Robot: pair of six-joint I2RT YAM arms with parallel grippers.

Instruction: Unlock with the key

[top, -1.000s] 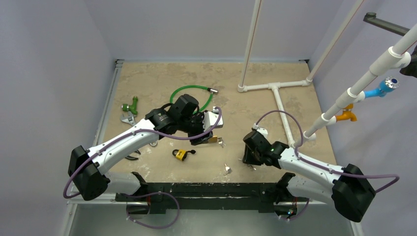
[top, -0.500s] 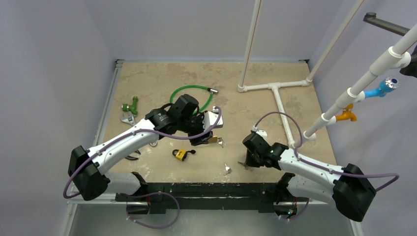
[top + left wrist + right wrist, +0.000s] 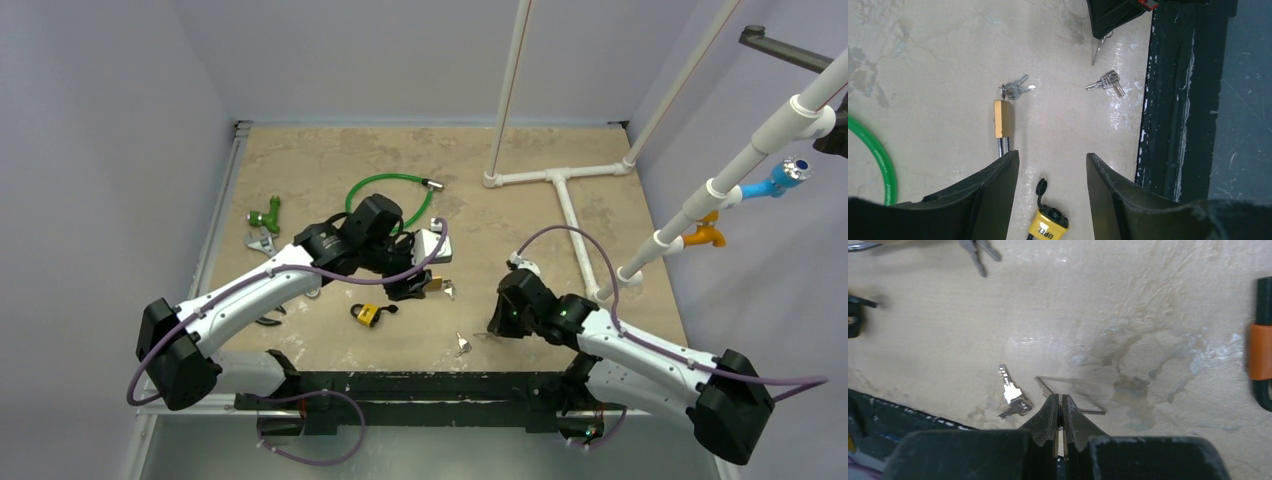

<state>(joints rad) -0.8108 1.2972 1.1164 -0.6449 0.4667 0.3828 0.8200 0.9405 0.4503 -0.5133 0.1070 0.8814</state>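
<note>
Right hand (image 3: 1058,402) pinched together on a key (image 3: 1096,50); left hand (image 3: 1052,160) apart, beside the brass padlock (image 3: 1003,118) at the right hand's 10 o'clock. So slight a pinch could have let the key twist and drop onto the surface (image 3: 330,160).

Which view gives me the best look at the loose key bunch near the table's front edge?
Right wrist: the loose key bunch lies close under the lens, blades and heads distinct, left of the shut right pincer. Left wrist shows it smaller, beside the black rail; top external only as a glint.

White pipes (image 3: 560,176), green fitting (image 3: 266,214), wrench (image 3: 262,241)
</note>
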